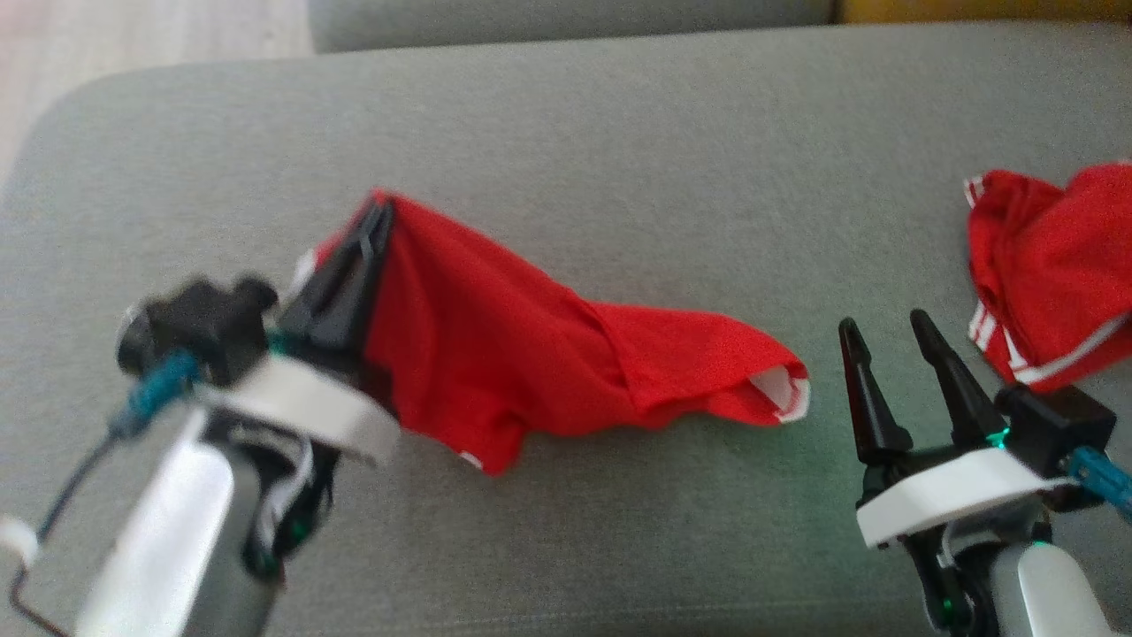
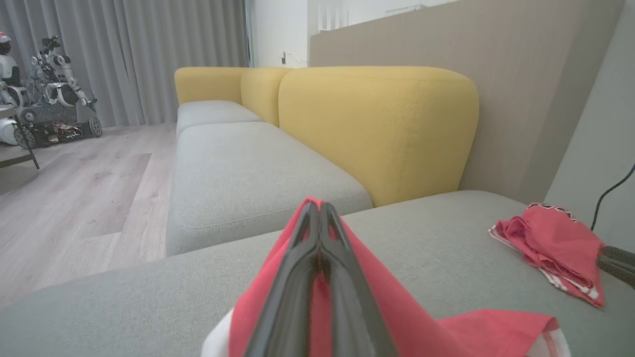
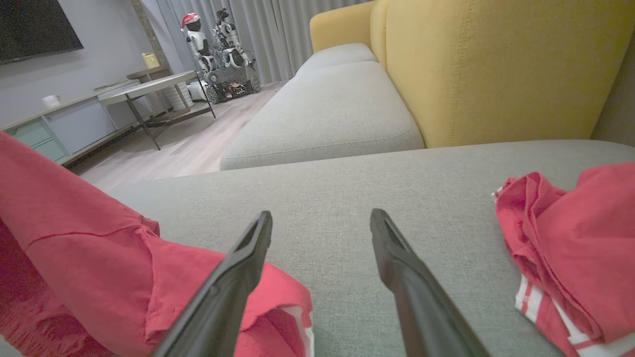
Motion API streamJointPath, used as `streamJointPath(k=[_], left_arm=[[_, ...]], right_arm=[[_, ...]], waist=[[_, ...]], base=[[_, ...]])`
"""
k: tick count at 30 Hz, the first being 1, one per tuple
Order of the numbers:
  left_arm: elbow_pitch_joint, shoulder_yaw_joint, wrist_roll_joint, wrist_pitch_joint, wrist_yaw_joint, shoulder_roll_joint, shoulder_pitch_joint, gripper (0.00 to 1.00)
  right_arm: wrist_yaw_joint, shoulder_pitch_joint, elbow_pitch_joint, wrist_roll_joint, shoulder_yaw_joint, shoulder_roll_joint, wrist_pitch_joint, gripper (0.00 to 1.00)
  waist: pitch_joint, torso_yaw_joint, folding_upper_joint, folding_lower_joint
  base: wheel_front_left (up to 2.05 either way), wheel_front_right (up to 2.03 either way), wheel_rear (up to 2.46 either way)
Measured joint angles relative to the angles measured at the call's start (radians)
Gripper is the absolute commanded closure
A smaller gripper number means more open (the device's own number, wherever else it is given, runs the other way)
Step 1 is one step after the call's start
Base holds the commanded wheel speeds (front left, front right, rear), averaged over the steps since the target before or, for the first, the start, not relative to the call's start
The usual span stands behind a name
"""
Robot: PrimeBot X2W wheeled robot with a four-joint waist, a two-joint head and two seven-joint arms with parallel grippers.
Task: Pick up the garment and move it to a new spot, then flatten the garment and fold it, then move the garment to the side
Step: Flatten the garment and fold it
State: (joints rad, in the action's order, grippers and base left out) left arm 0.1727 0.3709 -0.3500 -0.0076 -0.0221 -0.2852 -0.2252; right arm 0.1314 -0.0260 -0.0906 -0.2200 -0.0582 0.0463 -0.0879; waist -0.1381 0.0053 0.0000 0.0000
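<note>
A red garment with white trim is stretched across the grey cushion, one end raised at the left. My left gripper is shut on that raised end, and in the left wrist view the red cloth wraps around my closed fingers. The garment's open end lies low at the right, just left of my right gripper, which stands open above the cushion. In the right wrist view the garment lies under and beside the left one of my spread fingers.
A second red garment with white stripes lies bunched at the cushion's right edge. Yellow backrests and another grey seat stand beyond. Wooden floor, a table and parked robots lie further off.
</note>
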Motion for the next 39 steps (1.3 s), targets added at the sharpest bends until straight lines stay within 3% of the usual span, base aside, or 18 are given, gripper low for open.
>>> streamJointPath(k=[10,15,16,17,18,21,27,39], left_arm=[[-0.449,-0.063,-0.041,0.016,0.079,-0.016,-0.365,1.0],[-0.647,-0.065,-0.057,0.006,0.098,-0.016,-0.465,1.0],[-0.691,-0.066,-0.063,0.005,0.104,-0.014,-0.485,0.93],[-0.733,-0.065,-0.069,0.004,0.112,-0.012,-0.503,0.53],[-0.771,-0.066,-0.076,-0.004,0.115,-0.008,-0.519,0.0],[-0.869,-0.065,-0.087,-0.07,0.129,0.012,-0.556,0.0],[-0.874,-0.081,-0.084,-0.213,0.103,0.033,-0.54,0.0],[-0.405,-0.163,-0.002,-0.242,-0.053,0.039,-0.108,0.0]], right_arm=[[0.0,0.092,0.013,-0.026,-0.046,0.0,0.034,0.0],[0.0,0.107,0.036,-0.046,-0.063,0.0,0.055,0.0],[0.0,0.11,0.043,-0.051,-0.065,0.0,0.06,0.0],[0.0,0.114,0.047,-0.053,-0.067,0.0,0.063,0.0],[0.0,0.121,0.053,-0.053,-0.067,0.0,0.071,0.0],[0.0,0.144,0.071,-0.053,-0.072,0.0,0.082,0.0],[0.0,0.146,0.083,-0.051,-0.07,0.0,0.089,0.0],[0.0,0.137,0.07,-0.007,-0.04,0.0,0.055,0.0]], waist=[[-0.113,-0.125,0.0,0.0],[-0.158,-0.174,0.0,0.0],[-0.168,-0.184,0.0,0.0],[-0.177,-0.192,0.0,0.0],[-0.186,-0.199,0.0,0.0],[-0.203,-0.213,0.0,0.0],[-0.175,-0.189,0.0,0.0],[-0.093,-0.095,0.0,0.0]], base=[[0.0,0.0,0.0],[0.0,0.0,0.0],[0.0,0.0,0.0],[0.0,0.0,0.0],[0.0,0.0,0.0],[0.0,0.0,0.0],[0.0,0.0,0.0],[0.0,0.0,0.0]])
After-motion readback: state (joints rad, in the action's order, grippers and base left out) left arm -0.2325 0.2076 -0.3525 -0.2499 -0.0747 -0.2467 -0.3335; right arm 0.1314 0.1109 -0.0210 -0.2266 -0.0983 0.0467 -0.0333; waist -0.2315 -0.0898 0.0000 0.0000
